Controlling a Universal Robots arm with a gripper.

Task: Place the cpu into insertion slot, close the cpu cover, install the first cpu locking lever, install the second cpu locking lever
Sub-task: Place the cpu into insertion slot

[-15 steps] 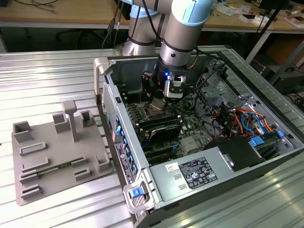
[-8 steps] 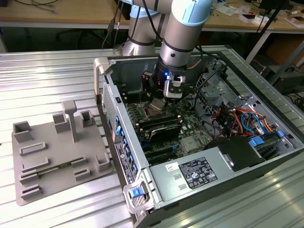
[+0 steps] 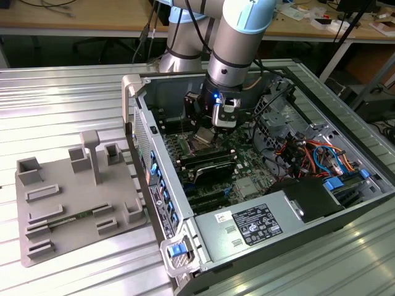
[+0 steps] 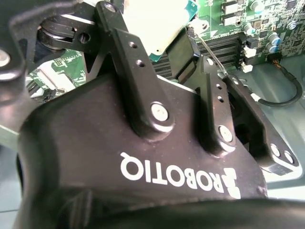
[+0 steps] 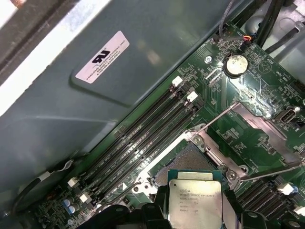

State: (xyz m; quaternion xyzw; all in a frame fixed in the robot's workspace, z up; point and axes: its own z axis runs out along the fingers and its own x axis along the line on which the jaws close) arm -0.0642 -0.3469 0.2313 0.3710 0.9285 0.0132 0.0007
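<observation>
My gripper [image 5: 195, 212] is shut on the cpu [image 5: 195, 202], a small silver-topped square chip held flat between the two black fingers [image 5: 155, 212]. In the first wrist view the chip hangs just above the near edge of the insertion slot [image 5: 188, 155], whose dark pinned centre is bare. The cpu cover [image 5: 267, 131] stands swung open on the far side of the socket, and two thin locking levers [image 5: 217, 119] stick up, released. In the exterior view the gripper [image 3: 217, 125] hovers over the socket [image 3: 202, 147] inside the open computer case. The second wrist view looks past the gripper [image 4: 157, 38] at the chip's pale underside [image 4: 152, 21].
Long black memory slots [image 5: 143, 138] run beside the socket, close to the grey case wall [image 5: 102, 105]. A coin battery [image 5: 236, 65] lies beyond the cover. A power supply [image 3: 259, 225] and cable bundles [image 3: 315, 154] fill the case's right. A grey fixture plate [image 3: 74, 197] lies outside.
</observation>
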